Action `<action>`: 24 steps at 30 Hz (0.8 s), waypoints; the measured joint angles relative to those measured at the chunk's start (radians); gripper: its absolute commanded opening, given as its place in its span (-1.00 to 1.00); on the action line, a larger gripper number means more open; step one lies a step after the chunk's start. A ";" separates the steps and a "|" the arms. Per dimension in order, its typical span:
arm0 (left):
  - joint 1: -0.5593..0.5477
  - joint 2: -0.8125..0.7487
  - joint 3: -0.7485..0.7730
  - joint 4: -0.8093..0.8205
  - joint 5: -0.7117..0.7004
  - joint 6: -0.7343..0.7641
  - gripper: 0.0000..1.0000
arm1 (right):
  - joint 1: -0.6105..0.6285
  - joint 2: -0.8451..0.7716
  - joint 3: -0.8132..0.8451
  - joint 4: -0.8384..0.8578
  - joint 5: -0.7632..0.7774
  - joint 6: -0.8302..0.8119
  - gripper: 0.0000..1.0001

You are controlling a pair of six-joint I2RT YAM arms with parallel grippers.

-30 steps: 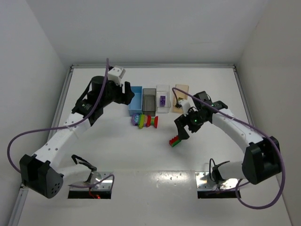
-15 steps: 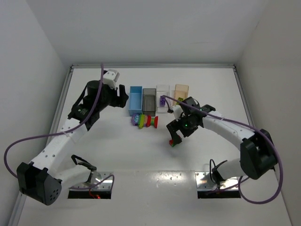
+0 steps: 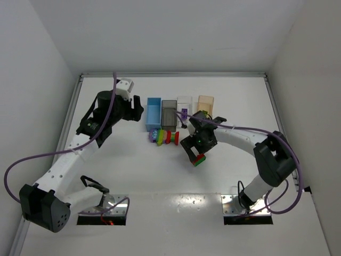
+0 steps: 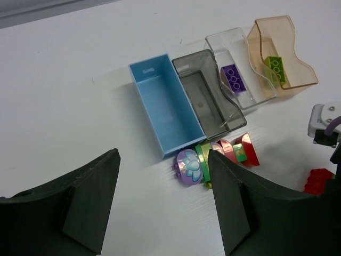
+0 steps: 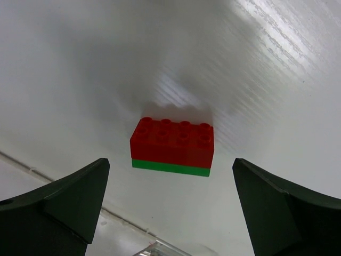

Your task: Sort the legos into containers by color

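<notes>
A red brick on a green plate (image 5: 173, 143) lies on the table, also in the top view (image 3: 199, 159). My right gripper (image 5: 170, 184) is open, above it and straddling it without touching; it shows in the top view (image 3: 192, 151). A multicoloured lego cluster (image 4: 216, 157) lies just in front of the blue bin (image 4: 165, 112) and the dark grey bin (image 4: 208, 93). The clear bin (image 4: 240, 58) holds a purple brick (image 4: 233, 78). The orange bin (image 4: 290, 48) holds a lime brick (image 4: 275, 69). My left gripper (image 4: 162, 176) is open and empty, high above the table left of the cluster.
The four bins stand side by side at the back middle of the table (image 3: 176, 109). White walls close in the table on the left, back and right. The right arm's purple cable (image 3: 240, 129) loops over the table's right half.
My right gripper has swung left and settled over the red-and-green brick, which has not moved. My left arm pulled back slightly, then held still.
</notes>
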 measured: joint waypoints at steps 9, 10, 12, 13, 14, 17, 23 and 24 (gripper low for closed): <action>0.000 0.009 0.000 0.000 0.001 0.000 0.47 | 0.025 0.085 0.038 0.008 0.049 0.027 1.00; 0.000 0.009 0.000 0.000 0.001 0.000 0.47 | 0.027 0.093 0.040 0.007 0.051 0.028 1.00; 0.000 0.009 0.000 -0.001 0.001 0.000 0.47 | 0.027 0.108 0.045 0.007 0.053 0.030 1.00; 0.000 0.009 0.000 -0.001 0.001 0.000 0.47 | 0.027 0.113 0.045 0.007 0.053 0.031 1.00; 0.000 0.009 0.000 0.000 0.001 0.000 0.47 | 0.027 0.117 0.047 0.007 0.053 0.032 1.00; 0.000 0.009 0.000 0.000 0.001 0.000 0.49 | 0.027 0.135 0.054 0.007 0.054 0.034 0.96; 0.000 0.009 -0.002 0.000 0.001 0.000 0.49 | 0.027 0.151 0.057 0.006 0.054 0.040 0.69; 0.000 0.009 -0.003 0.000 0.002 0.000 0.49 | 0.027 0.153 0.057 0.007 0.054 0.042 0.67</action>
